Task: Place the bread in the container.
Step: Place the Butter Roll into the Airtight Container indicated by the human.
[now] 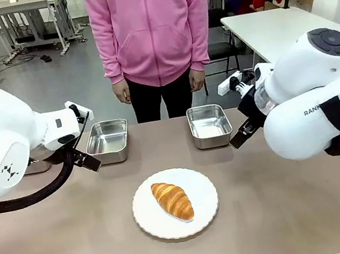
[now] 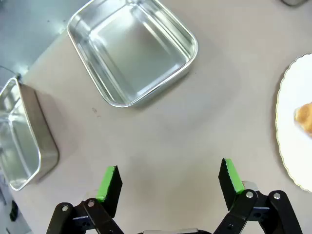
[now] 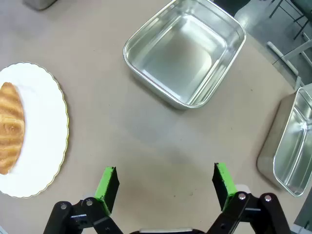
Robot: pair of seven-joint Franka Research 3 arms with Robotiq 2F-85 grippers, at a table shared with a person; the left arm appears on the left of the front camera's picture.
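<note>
- My left claw hangs wide open over the bare table, holding nothing
- My right claw is spread just as wide, empty
- The bread lies on the white plate, mid-table
- Beyond it stand the left container and the right container, both empty

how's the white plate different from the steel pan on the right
The white plate is round, matte and flat; the steel pan is rectangular, shiny and walled. The white plate holds the croissant; the steel pan is empty. Both rest on the table.
</note>
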